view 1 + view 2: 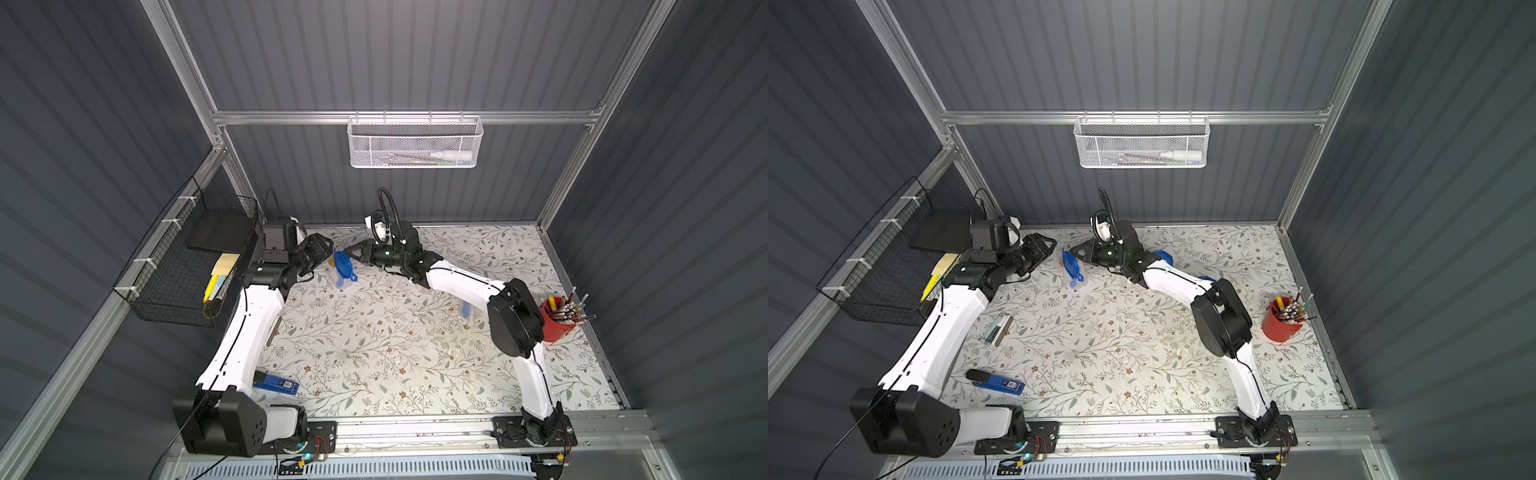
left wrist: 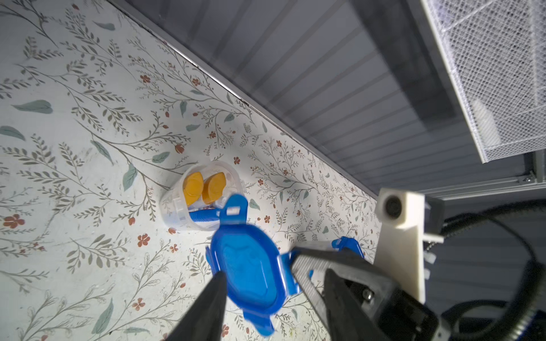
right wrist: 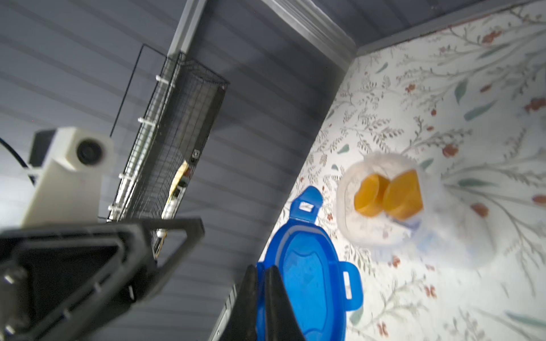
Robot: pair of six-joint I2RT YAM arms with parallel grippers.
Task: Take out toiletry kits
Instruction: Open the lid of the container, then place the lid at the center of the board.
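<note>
A clear jar (image 2: 177,206) stands on the floral table near the back wall, its mouth uncovered. Inside it are the toiletry kits: two tan-gold bottle caps (image 2: 193,189) (image 3: 370,195) and a blue toothbrush (image 2: 204,215). The jar's blue clip lid (image 1: 343,266) (image 1: 1071,262) hangs just above and beside the jar. My right gripper (image 3: 261,270) (image 1: 351,251) is shut on the lid's rim. My left gripper (image 2: 274,273) (image 1: 328,245) is open, with the lid (image 2: 251,271) just beyond its spread fingers.
A red cup of pens (image 1: 557,320) stands at the right edge. A blue stapler (image 1: 276,382) lies front left, with a small box (image 1: 998,330) near it. Another blue-lidded jar (image 1: 1163,255) sits behind my right arm. A white mesh basket (image 1: 415,143) and a black wire basket (image 1: 195,257) hang on the walls.
</note>
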